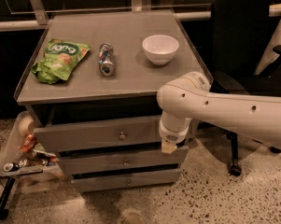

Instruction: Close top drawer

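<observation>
The top drawer [84,135] is a wide grey wood-grain front with a small round metal knob [122,136] at its centre. It stands pulled out a little from the cabinet, with a dark gap above it under the cabinet top. My gripper [170,146] hangs from the white arm at the right end of the drawer front, close against it. I cannot tell if it touches the front.
On the cabinet top lie a green snack bag [58,59], a can on its side [106,59] and a white bowl [160,48]. Two lower drawers [126,161] sit below. A black office chair [242,41] stands at the right, a tray of litter [21,153] at the left.
</observation>
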`<state>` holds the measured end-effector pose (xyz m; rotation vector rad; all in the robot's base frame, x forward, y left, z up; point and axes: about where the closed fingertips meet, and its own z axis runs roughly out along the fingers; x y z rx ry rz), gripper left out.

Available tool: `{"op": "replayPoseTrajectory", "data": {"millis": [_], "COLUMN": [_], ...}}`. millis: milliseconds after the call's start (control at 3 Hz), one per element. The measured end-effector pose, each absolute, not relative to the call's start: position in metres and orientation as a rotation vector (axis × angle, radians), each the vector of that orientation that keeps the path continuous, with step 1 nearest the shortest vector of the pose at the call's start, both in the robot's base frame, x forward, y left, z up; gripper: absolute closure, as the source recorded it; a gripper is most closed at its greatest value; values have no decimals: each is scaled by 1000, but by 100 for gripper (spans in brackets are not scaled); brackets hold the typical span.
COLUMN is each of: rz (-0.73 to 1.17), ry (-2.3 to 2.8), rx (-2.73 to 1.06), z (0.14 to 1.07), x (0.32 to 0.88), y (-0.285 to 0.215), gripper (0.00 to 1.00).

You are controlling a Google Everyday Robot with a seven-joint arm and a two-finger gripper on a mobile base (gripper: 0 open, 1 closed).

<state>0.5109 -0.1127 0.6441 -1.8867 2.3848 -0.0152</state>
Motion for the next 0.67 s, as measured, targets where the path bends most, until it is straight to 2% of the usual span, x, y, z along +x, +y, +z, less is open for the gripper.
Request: {"op": "replayPoseTrajectory", "data": {"millis": [333, 667], "rz": [-29, -42], "ry": [2374, 2373], "rx": [-1891, -1888], "z": [644, 644], "x": [519, 533], "y": [-111, -108], "gripper": [89, 100]}}
